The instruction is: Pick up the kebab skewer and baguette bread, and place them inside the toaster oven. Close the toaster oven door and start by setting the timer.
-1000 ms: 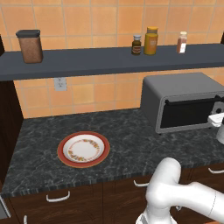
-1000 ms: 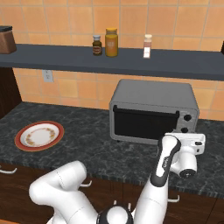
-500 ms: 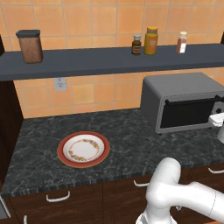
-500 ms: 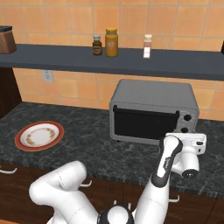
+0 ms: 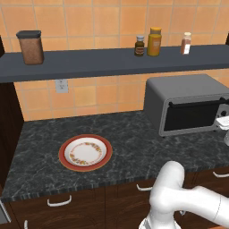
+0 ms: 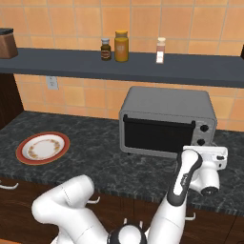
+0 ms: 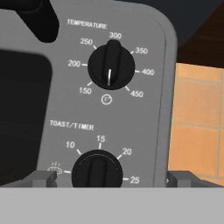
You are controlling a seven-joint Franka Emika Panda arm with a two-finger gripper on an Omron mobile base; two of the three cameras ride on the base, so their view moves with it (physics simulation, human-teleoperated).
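hand view | jaws apart | timer knob (image 7: 96, 169) of toaster oven (image 6: 164, 121) centred between fingertips (image 7: 41, 178)

Landmark: dark shelf (image 5: 112, 62) across orange tile wall.
Sat on shelf, far left: brown canister w/ dark lid (image 5: 31, 46).
Stood on shelf twd right, in a row: small dark bottle (image 5: 140, 45), touching or just beside it a yellow jar (image 5: 154, 41), then apart a white/red shaker (image 5: 186, 43).
Lay below shelf on black stone counter (image 5: 129, 143): red-rimmed plate (image 5: 85, 152).
Hung just under shelf, on wall: outlet (image 5: 61, 85).
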